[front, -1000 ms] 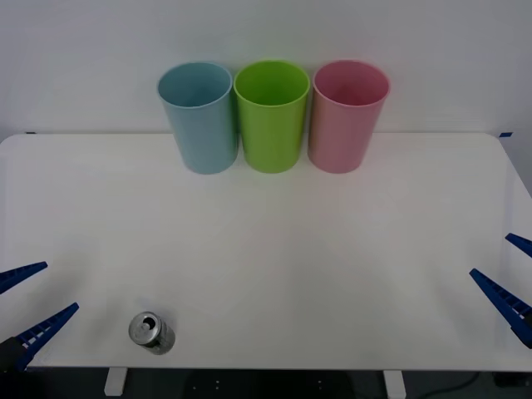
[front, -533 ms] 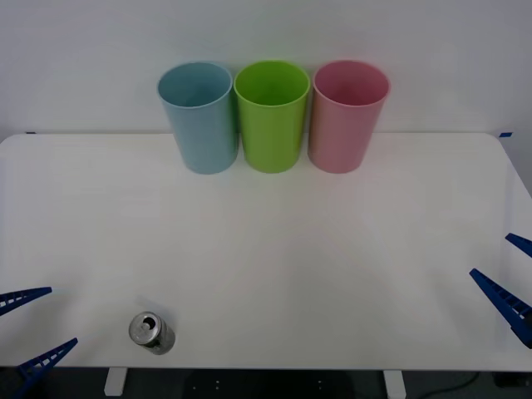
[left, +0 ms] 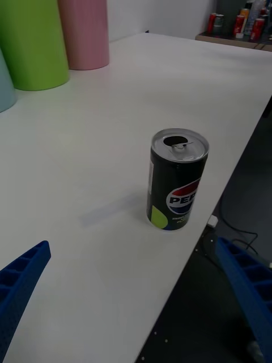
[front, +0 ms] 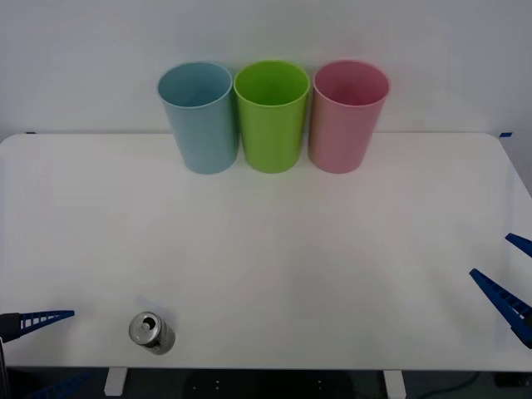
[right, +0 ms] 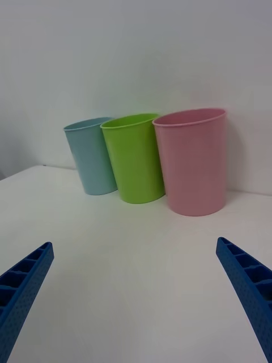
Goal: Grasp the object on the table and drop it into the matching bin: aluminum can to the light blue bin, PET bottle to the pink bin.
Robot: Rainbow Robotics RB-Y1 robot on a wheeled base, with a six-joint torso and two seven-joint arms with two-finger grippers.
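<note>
The aluminum can stands upright near the front left edge of the white table; its silvery top and dark body show close up in the left wrist view. My left gripper is open at the table's front left corner, just left of the can and apart from it, with one finger over the table and the other off its edge. The light blue bin stands at the back left of the row and the pink bin at the back right. My right gripper waits open at the right edge.
A green bin stands between the light blue and pink bins against the back wall. In the right wrist view the light blue bin, green bin and pink bin stand far ahead of the open right gripper.
My left gripper has dropped toward the table's front edge and shifted right, closer to the can. The can, the bins and the right arm have not moved.
</note>
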